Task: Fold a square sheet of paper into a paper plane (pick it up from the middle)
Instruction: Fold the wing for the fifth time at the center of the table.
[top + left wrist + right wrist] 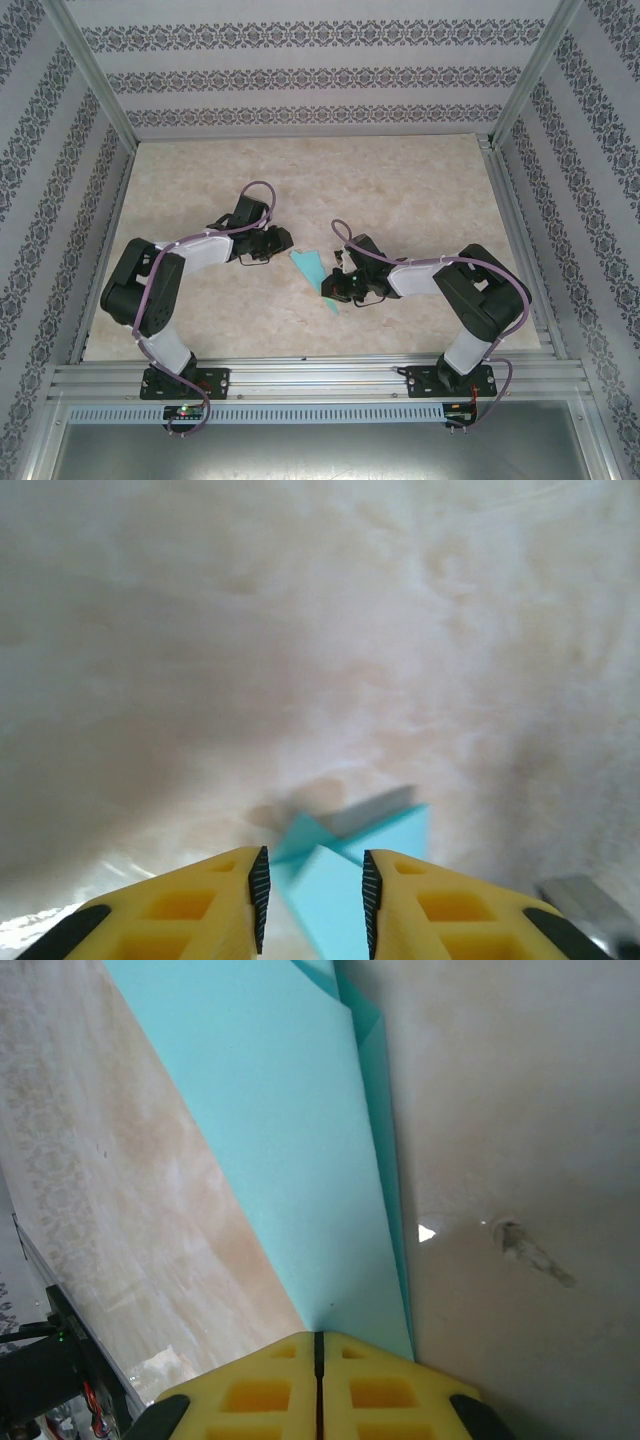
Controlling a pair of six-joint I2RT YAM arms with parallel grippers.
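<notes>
The paper plane (308,266) is a teal sheet folded into a narrow pointed shape, lying mid-table between the two arms. My right gripper (336,286) is at its near end. In the right wrist view that gripper (320,1338) is shut, with the layered teal paper (300,1160) running out from its tips. My left gripper (283,243) is at the paper's far-left end. Its yellow fingers (225,895) stand apart in the left wrist view, and a raised teal flap (395,830) lies between and beyond them with space at the pads.
The marble-patterned table top (400,190) stretches behind and beside the arms. Aluminium rails (320,375) run along the near edge, and patterned walls close in the left, right and back. A small scuff (530,1250) marks the table beside the paper.
</notes>
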